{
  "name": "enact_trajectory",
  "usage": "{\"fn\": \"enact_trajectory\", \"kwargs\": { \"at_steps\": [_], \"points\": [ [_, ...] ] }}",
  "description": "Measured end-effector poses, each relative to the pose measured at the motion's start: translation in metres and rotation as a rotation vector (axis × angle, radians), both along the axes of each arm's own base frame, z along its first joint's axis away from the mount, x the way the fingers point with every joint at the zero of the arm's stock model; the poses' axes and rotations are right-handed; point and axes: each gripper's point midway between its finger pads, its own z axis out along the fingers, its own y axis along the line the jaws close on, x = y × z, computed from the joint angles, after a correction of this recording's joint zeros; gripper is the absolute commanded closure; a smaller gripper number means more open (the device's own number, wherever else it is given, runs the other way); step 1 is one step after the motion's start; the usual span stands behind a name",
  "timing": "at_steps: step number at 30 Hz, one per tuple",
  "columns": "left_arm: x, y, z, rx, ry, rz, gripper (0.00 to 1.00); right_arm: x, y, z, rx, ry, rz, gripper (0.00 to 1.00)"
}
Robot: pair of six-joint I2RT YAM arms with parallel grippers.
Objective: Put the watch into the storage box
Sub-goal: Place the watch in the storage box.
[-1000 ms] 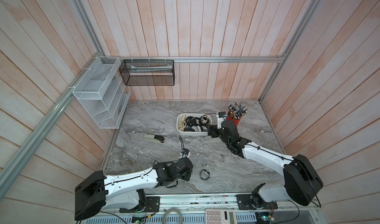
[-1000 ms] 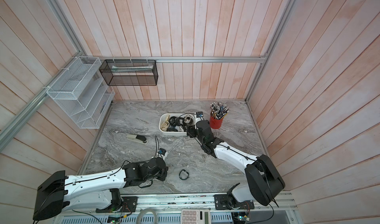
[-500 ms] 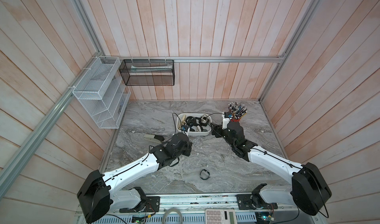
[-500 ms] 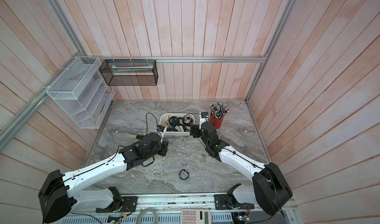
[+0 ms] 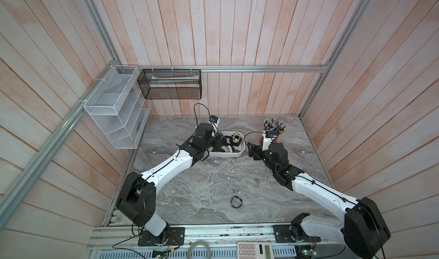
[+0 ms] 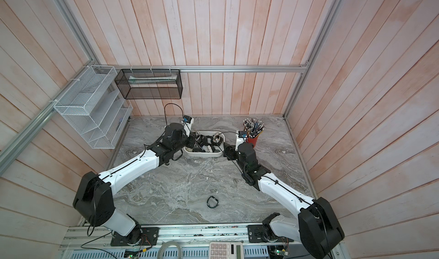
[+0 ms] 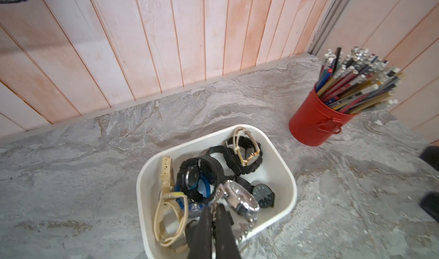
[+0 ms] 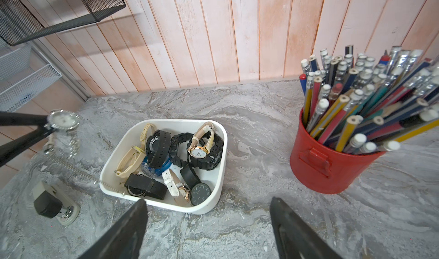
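The left jaws were clamped on the link bracelet of the watch (image 8: 63, 120), a silver piece with a round white dial, held just above one end of the storage box (image 7: 276, 170). The right jaws stood wide apart over the counter (image 8: 249, 127) beside the box, holding nothing.

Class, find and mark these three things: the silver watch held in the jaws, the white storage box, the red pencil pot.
silver watch (image 8: 63, 120), right wrist view, on its dial.
storage box (image 8: 178, 121), right wrist view, on its far rim.
red pencil pot (image 8: 332, 174), right wrist view, on its side wall.
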Motion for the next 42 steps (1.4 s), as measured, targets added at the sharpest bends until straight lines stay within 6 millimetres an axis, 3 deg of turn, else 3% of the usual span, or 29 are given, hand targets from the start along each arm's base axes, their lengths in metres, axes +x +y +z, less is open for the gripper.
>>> {"fn": "enact_trajectory", "kwargs": {
  "at_steps": [13, 25, 27, 30, 32, 36, 38, 42],
  "points": [
    [0.064, 0.015, -0.046, -0.003, 0.041, 0.028, 1.0, -0.006, 0.001, -0.009, 0.012, 0.03, 0.014, 0.12],
    [0.08, 0.016, -0.111, -0.031, 0.18, 0.03, 0.99, 0.0, -0.002, -0.029, -0.023, 0.094, -0.001, 0.12],
    [0.08, 0.017, -0.113, -0.037, 0.191, 0.036, 0.84, 0.0, -0.002, -0.028, -0.024, 0.092, 0.0, 0.12],
    [0.08, 0.016, -0.108, -0.062, 0.192, 0.04, 0.53, 0.0, -0.002, -0.029, -0.025, 0.095, -0.001, 0.13],
    [0.077, 0.015, -0.1, -0.081, 0.182, 0.034, 0.35, 0.0, -0.003, -0.029, -0.026, 0.096, -0.002, 0.13],
    [0.067, 0.017, -0.074, -0.12, 0.148, 0.028, 0.1, 0.001, -0.002, -0.026, -0.026, 0.096, 0.0, 0.13],
    [0.058, 0.019, -0.056, -0.148, 0.115, 0.023, 0.0, 0.002, -0.001, -0.024, -0.022, 0.091, 0.002, 0.13],
    [0.029, 0.027, -0.022, -0.208, 0.051, 0.001, 0.0, 0.0, 0.002, -0.025, -0.016, 0.1, 0.018, 0.14]
  ]
}}
